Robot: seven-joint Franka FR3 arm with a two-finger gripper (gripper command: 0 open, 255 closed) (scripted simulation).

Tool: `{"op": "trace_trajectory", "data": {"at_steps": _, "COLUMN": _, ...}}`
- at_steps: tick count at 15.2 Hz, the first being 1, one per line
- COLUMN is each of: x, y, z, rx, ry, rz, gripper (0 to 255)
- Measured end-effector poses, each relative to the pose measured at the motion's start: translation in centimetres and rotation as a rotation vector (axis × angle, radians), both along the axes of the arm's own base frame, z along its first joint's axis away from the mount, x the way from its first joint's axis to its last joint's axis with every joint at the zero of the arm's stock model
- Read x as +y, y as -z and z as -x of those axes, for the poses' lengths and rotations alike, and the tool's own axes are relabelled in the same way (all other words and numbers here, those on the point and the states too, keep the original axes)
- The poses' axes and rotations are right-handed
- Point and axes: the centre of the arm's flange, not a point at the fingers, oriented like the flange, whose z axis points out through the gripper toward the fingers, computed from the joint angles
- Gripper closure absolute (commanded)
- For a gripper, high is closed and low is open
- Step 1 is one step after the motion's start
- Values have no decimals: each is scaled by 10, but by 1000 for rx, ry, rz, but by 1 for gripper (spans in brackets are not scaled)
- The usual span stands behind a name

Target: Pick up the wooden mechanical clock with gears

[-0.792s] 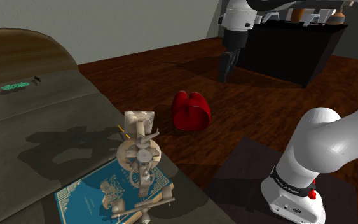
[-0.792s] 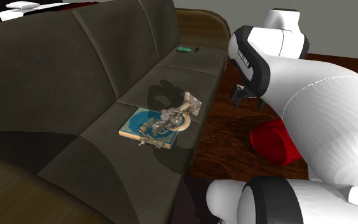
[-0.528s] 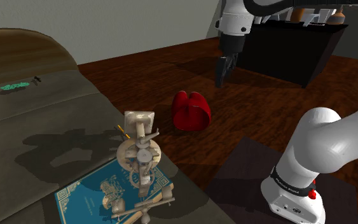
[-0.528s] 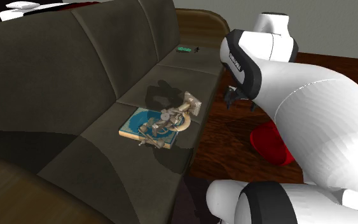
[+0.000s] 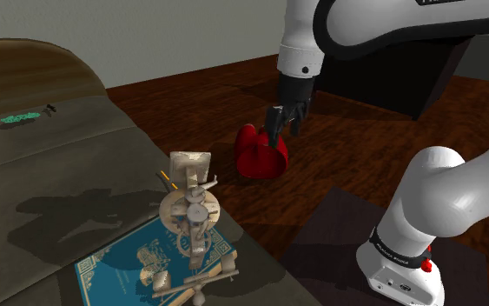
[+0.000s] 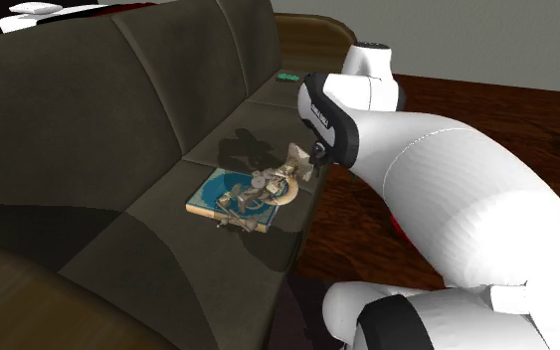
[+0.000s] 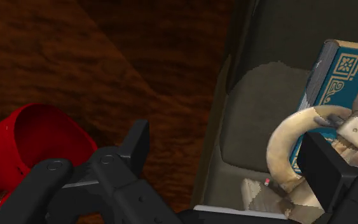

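The wooden clock [image 5: 190, 209] with its gears sits on a blue book [image 5: 112, 269] on the dark sofa [image 5: 60, 174], close to the seat's front edge. The black gripper [image 5: 275, 129] hangs over the brown wood floor [image 5: 190, 96], off to the shoulder view's right of the clock and not touching it. A red cup [image 5: 255, 161] is on the floor just behind the gripper. In the wrist view the fingers [image 7: 136, 143] stand wide apart - they hold nothing - and the clock's pale curved part [image 7: 285, 143] shows beside one finger.
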Motion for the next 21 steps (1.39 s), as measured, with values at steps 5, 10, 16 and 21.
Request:
{"op": "trace_trajectory", "data": {"at_steps": 5, "x": 59, "y": 23, "z": -8, "rx": 2, "ry": 105, "rz": -21, "gripper": 0}}
{"op": "trace_trajectory", "data": {"at_steps": 10, "x": 116, "y": 45, "z": -19, "rx": 3, "ry": 211, "rz": -40, "gripper": 0}}
{"op": "trace_trajectory", "data": {"at_steps": 16, "x": 184, "y": 69, "z": -41, "rx": 3, "ry": 337, "rz": -63, "gripper": 0}}
{"op": "trace_trajectory", "data": {"at_steps": 21, "x": 229, "y": 86, "z": -61, "rx": 5, "ry": 418, "rz": -82, "gripper": 0}}
